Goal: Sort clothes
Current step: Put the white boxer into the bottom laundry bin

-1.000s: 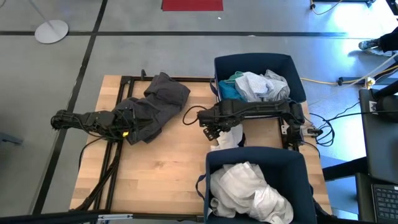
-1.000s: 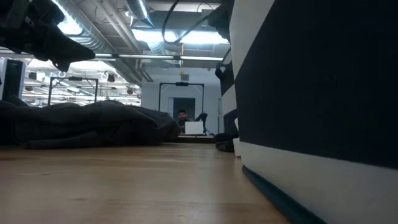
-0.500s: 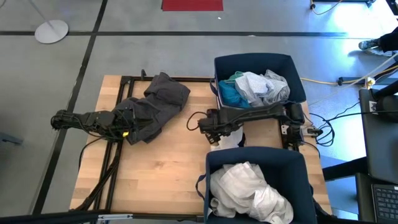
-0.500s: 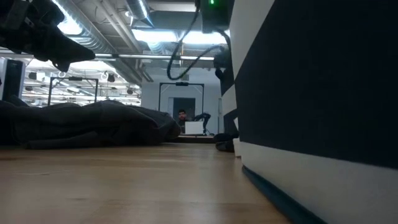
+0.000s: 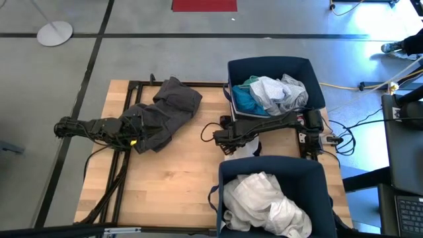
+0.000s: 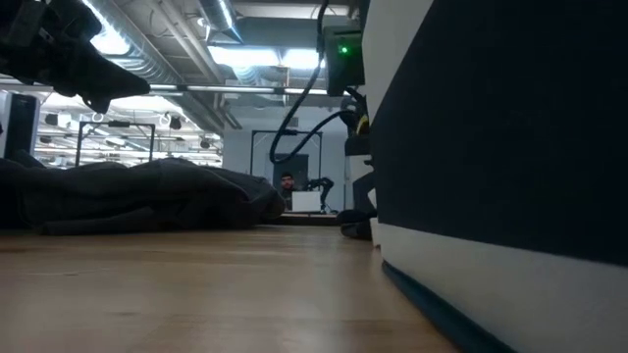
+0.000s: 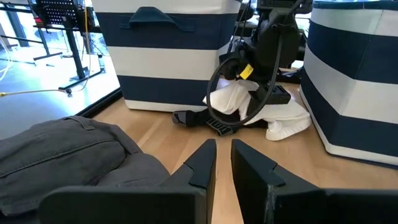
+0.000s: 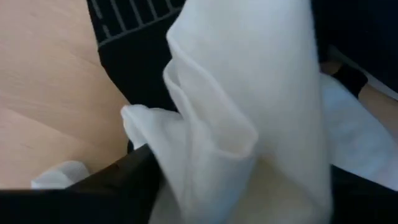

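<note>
A dark grey garment lies spread on the table's far left part and also shows in the left wrist view. My left gripper rests beside it, low over the wood, empty, with its fingers a narrow gap apart. A white garment lies on the table between the two bins. My right gripper is low over it, open, with a raised fold of the white cloth standing between its fingers. My right gripper comes down on the white garment from above, slanting from the table's right side. A raised fold of several layers fills the space between its open fingers. The rest of the garment lies on the table. I cannot tell whether the fingers press it.
A navy and white bin at the far right holds turquoise, pale grey-blue and white clothes. A second bin at the near right holds white clothes. Black cables run along the table's left side. Bare wood lies in the table's middle.
My right gripper has gone toward the table's near edge and down, onto the white garment between the bins.
</note>
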### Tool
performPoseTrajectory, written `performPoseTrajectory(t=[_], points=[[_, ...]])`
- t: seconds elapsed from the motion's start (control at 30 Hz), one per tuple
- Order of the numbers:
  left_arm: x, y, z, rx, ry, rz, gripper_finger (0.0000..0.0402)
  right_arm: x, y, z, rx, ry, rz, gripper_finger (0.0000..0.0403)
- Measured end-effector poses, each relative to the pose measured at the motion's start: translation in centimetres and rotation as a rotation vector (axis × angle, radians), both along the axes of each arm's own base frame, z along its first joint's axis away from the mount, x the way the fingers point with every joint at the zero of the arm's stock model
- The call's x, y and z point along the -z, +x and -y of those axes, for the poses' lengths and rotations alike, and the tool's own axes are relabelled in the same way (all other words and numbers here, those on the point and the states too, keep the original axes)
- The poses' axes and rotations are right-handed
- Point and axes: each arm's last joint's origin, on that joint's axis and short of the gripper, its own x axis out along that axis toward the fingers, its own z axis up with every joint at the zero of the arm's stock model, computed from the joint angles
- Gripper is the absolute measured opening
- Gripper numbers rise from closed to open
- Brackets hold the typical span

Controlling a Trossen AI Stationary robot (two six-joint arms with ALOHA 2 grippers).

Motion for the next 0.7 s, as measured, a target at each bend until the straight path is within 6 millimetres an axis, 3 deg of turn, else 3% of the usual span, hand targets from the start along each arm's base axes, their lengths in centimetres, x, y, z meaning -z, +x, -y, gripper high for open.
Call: performPoseTrajectory(t=[0.2,0.43,0.53,0.7], points=[[0.0,0.0,0.0,0.000,0.000,0.000,0.0040,-0.3,0.1,0.0,-0.035,-0.001,-0.003,0.0159],[0.0,0.0,0.0,0.000,0.000,0.000,0.0040,-3.1,0.5,-1.0,-0.100,-0.069,-0.025,0.0020],[0.0,0.0,0.0,0.000,0.000,0.000,0.0040,-5.1,0.8,-1.8,-0.126,-0.107,-0.022,0.0017],[0.0,0.0,0.0,-0.001,0.000,0.001,0.0040,-9.2,1.4,-3.0,-0.160,-0.172,0.053,0.0054]])
